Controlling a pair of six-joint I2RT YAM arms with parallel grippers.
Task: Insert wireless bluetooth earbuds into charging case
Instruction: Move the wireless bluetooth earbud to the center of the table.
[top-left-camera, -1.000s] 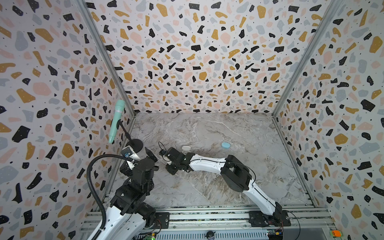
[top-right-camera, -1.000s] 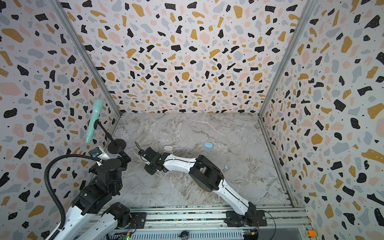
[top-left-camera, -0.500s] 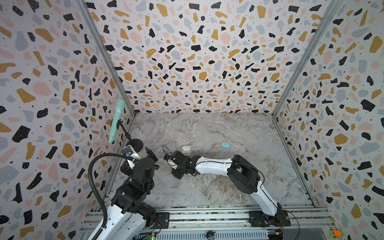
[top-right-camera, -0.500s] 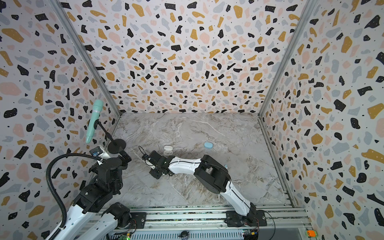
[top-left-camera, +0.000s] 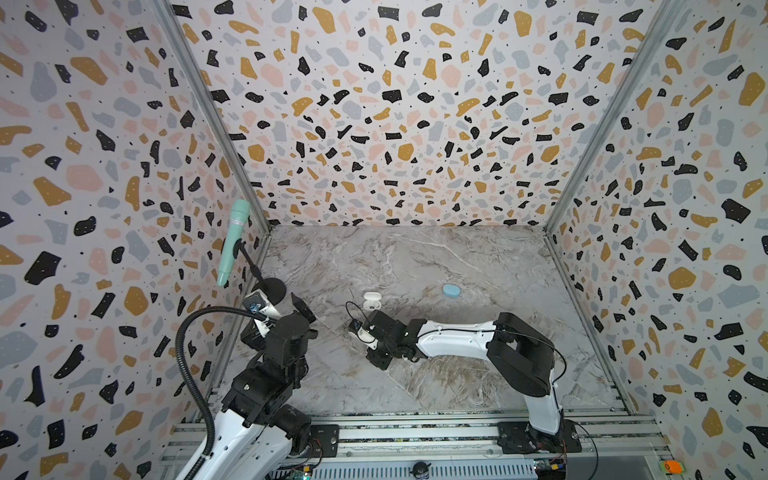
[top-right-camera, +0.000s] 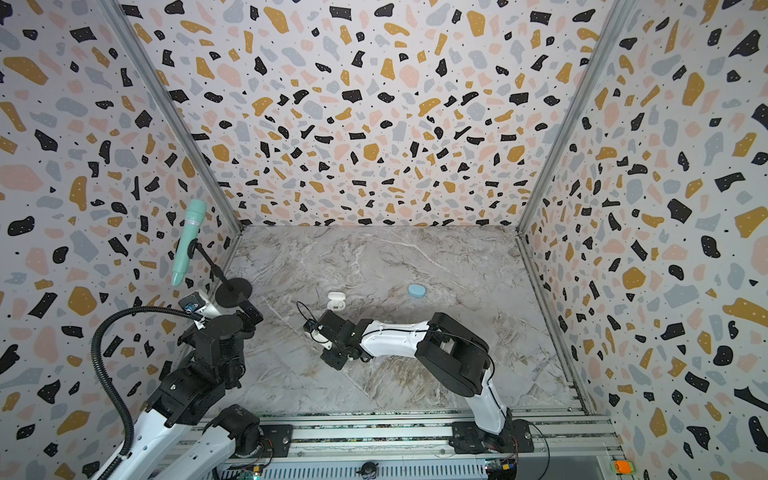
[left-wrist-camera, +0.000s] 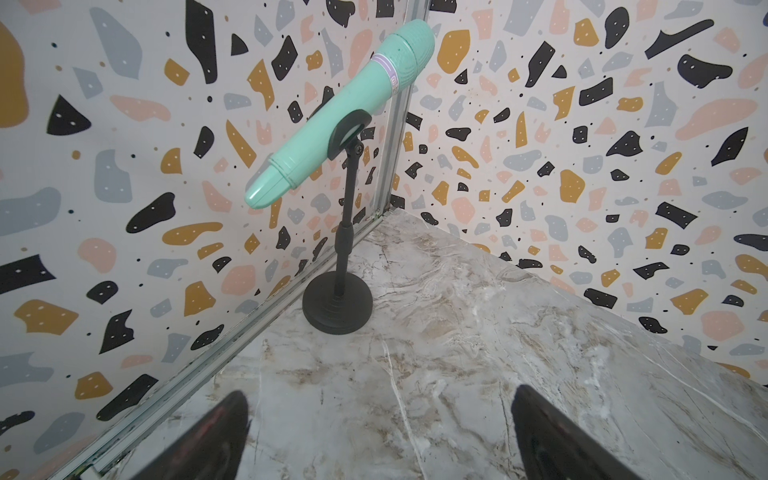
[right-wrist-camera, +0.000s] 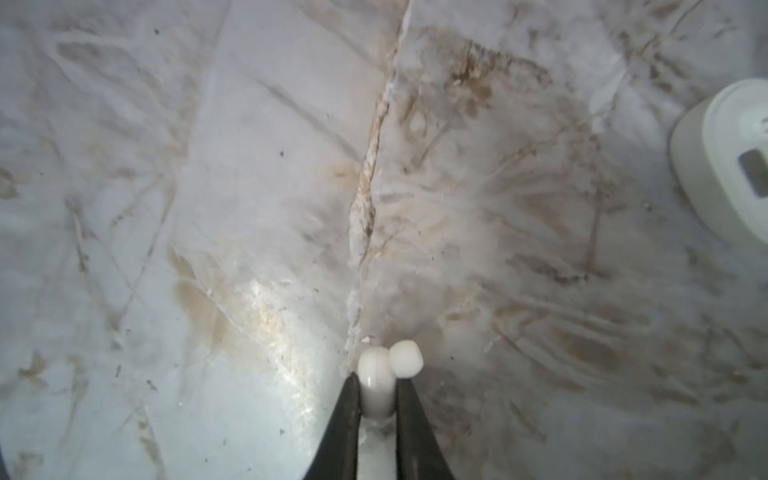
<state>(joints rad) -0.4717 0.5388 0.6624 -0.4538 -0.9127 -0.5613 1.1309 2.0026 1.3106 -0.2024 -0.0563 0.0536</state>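
My right gripper (right-wrist-camera: 377, 380) pinches a white earbud (right-wrist-camera: 405, 359) by its stem, near the open white case (right-wrist-camera: 715, 166). The grip is tiny (just the tips), so the earbud could slip out or twist on the way. My left gripper (left-wrist-camera: 378, 436) is wide, holding nothing.

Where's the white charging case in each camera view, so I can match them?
In a top view: white charging case mid-table, beyond the right arm.
In a top view: same spot, left of the blue case.
Left wrist view: absent.
Right wrist view: cut off at the edge.
Shared landmark: marble tabletop, all four.
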